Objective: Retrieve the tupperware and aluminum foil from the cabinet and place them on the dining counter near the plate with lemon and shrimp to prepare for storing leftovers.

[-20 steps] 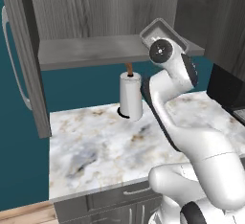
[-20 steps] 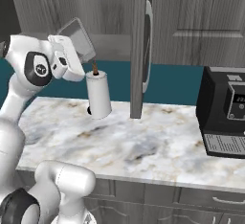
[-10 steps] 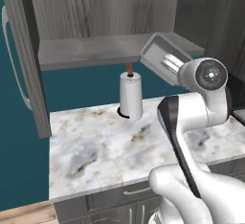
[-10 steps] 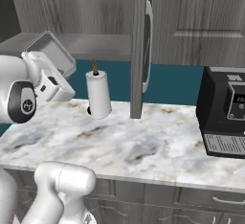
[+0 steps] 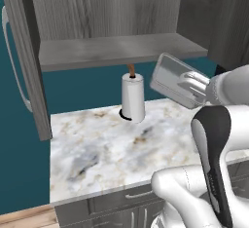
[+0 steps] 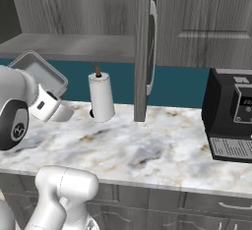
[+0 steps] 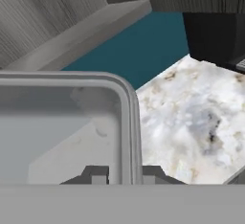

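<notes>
The tupperware [image 5: 174, 79] is a clear shallow container, held tilted in the air in front of and below the open cabinet's grey shelf [image 5: 116, 49]. My gripper [image 5: 192, 88] is shut on its rim. In the right base view the tupperware [image 6: 38, 73] hangs at the far left above my gripper [image 6: 47, 100]. In the hand view its rounded rim [image 7: 130, 122] runs down between the two fingertips [image 7: 98, 173], with my gripper [image 7: 125, 175] shut on it. The aluminum foil, the dining counter and the plate with lemon and shrimp are out of view.
A paper-towel roll [image 5: 132, 97] stands at the back of the small marble top [image 5: 107, 149] under the cabinet. The cabinet door [image 6: 142, 52] with its curved silver handle [image 6: 153, 47] hangs open. A black coffee machine [image 6: 231, 116] sits at the right end.
The arm has swung back from the cabinet with the tupperware in its grip. The container has come down from shelf height to below it, above the marble top.
</notes>
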